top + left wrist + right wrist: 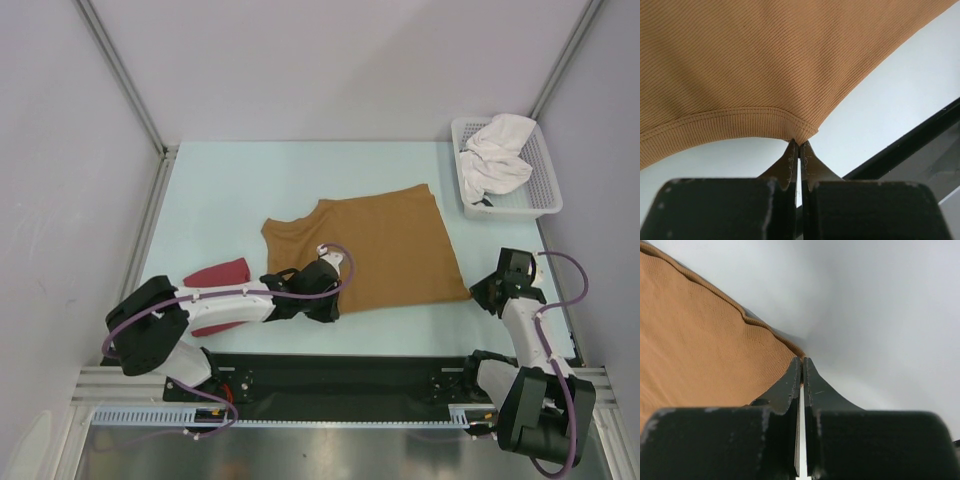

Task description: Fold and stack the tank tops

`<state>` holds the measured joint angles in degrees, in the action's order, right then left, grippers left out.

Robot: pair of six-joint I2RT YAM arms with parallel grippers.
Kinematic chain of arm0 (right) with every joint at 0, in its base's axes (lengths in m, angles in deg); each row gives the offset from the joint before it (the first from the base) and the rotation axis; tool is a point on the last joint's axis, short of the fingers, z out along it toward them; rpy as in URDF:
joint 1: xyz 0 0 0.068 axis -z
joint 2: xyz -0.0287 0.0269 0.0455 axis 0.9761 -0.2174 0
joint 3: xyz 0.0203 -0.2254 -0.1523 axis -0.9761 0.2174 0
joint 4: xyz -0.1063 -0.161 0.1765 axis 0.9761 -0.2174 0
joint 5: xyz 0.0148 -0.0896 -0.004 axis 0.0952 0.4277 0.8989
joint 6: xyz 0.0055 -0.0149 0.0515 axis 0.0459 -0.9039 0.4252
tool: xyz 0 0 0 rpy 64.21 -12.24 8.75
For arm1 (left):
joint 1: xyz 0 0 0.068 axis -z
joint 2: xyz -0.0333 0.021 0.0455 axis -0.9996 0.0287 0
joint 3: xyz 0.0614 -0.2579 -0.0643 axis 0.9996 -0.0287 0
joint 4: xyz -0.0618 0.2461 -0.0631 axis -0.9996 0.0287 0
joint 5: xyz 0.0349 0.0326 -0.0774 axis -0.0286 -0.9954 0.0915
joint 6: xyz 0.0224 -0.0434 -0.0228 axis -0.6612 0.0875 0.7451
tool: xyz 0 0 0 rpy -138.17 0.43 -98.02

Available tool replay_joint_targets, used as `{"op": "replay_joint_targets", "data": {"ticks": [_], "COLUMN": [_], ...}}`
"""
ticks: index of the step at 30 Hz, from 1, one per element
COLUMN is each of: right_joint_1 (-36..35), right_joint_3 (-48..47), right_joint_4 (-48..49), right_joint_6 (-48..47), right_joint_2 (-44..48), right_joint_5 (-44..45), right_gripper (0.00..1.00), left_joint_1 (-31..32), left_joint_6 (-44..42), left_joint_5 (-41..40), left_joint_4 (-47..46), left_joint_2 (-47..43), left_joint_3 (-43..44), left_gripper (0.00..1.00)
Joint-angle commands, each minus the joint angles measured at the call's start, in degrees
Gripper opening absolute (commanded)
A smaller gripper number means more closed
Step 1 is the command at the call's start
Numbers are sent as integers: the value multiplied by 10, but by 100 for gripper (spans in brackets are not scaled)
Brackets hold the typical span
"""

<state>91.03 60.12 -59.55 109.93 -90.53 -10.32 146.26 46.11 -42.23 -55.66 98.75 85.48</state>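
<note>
The left gripper [799, 144] is closed tight, its two fingertips pinching the point where a curved, ribbed edge of the tan-brown tank top [385, 245] ends. That is the cloth's near-left corner in the overhead view, and the fabric rises and spreads away from the tips. The right gripper [801, 360] is also closed with its fingers together. Their tips are at the near-right corner of the same top, where a thick seamed edge runs up to them, and the cloth appears nipped between them.

Between the two grippers the tan-brown top lies flat on the pale table [230, 190], with its long axis running left to right and tilted a little, so the right end sits farther from the arms. Its scooped, notched edge points toward the left side, and its straight edge faces right, toward the right arm. Its near edge runs from one gripper to the other.

The dark red tank top [218, 272] lies bunched under the left arm, near the left end of the tan one but apart from it. At the far right corner is a white mesh basket [548, 200] with a crumpled white cloth [497, 155] inside, well apart from both tops.
</note>
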Motion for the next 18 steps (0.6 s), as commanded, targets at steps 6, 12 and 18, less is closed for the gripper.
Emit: {"op": "replay_joint_targets", "data": {"ticks": [6, 12, 18], "right_joint_1": [6, 6, -5], "right_joint_3": [-46, -81, -134], "right_joint_4": [6, 33, 50], "right_joint_6": [-8, -10, -18], "right_joint_2": [10, -27, -89], "right_joint_5": [-16, -23, -47], "right_gripper": [0, 0, 0], "left_joint_1": [4, -16, -39], "left_joint_6": [13, -5, -14], "left_joint_5": [9, 8, 8], "left_joint_4": [25, 58, 55], "left_joint_2": [-10, 26, 29], "left_joint_3": [36, 88, 95], "left_gripper": [0, 0, 0]}}
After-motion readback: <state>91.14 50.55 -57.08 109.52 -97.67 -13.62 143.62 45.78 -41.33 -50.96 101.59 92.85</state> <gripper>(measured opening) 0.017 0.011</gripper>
